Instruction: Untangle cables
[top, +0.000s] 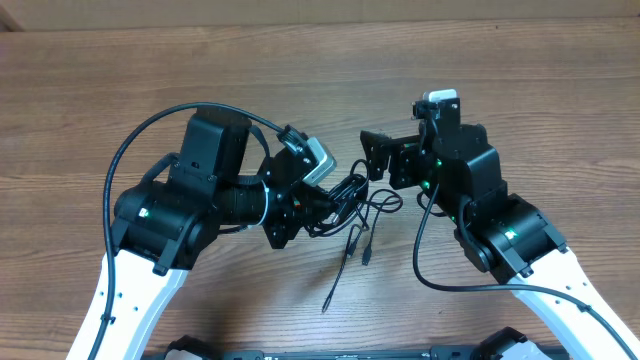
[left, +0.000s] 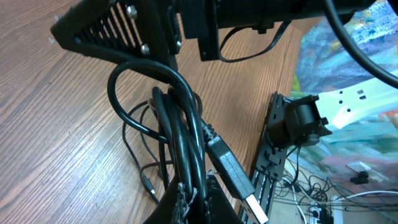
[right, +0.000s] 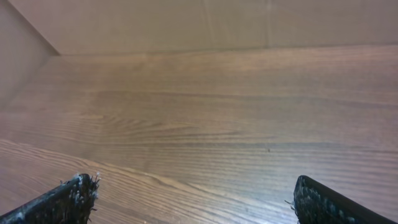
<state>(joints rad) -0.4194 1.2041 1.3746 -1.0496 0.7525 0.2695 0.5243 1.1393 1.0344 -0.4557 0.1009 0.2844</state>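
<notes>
From my station, the left end effector (top: 347, 190) is clamped narrow on the cables (top: 352, 208), near the middle of the wooden worktop (top: 100, 80). In the left wrist view the end effector (left: 196, 194) pinches several black strands together at the bottom of the frame, and the cables (left: 180, 137) rise from the fingers in a tight loop. One flat plug with a silvery tip (left: 252, 202) lies just beside the fingers. Thinner strands hang loosely above the wood to the left of the bundle.

In the overhead view, the rest of the tangle hangs out below and to the right of the left end effector. One thin tail (top: 335, 285) hangs in the air above the worktop, and a short plugged end (top: 368, 255) hangs beside it.

The right end effector (top: 378, 152) sits just beside the bundle, on its far right side (I cannot tell whether it touches a strand). Its jaws stand wide with nothing between them. In its own wrist view the end effector (right: 196, 208) frames only bare worktop (right: 199, 112), with no cable between its fingertips (right: 71, 198).
</notes>
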